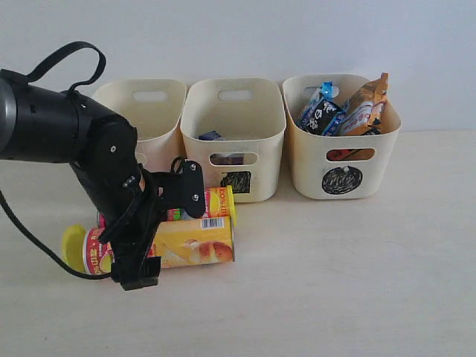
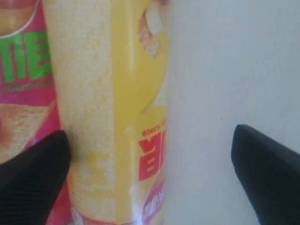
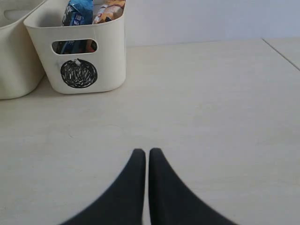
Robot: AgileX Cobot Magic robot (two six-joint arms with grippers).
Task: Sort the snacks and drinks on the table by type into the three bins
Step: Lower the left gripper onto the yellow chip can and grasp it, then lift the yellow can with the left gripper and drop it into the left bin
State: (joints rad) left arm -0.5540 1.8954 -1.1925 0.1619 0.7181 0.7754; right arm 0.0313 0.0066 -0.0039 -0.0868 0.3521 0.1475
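Observation:
The yellow chip canister (image 1: 195, 248) lies on its side on the table (image 1: 335, 282), and the pink canister (image 1: 216, 203) lies just behind it. My left gripper (image 1: 137, 262) is open and reaches down over the yellow canister (image 2: 112, 117). One finger (image 2: 33, 178) sits between the two canisters, beside the pink one (image 2: 23, 93). The other finger (image 2: 267, 173) hangs over bare table, apart from the can. The blue-black packet (image 1: 321, 113) and orange packet (image 1: 368, 104) stand in the right bin (image 1: 342, 152). My right gripper (image 3: 147, 152) is shut and empty, low over the table.
The middle bin (image 1: 234, 123) holds a dark carton (image 1: 212, 136); I make out no second carton. The left bin (image 1: 141, 104) stands behind my left arm, its inside hidden. In the right wrist view the right bin (image 3: 89, 56) stands far ahead, with the middle bin (image 3: 14, 56) beside it.

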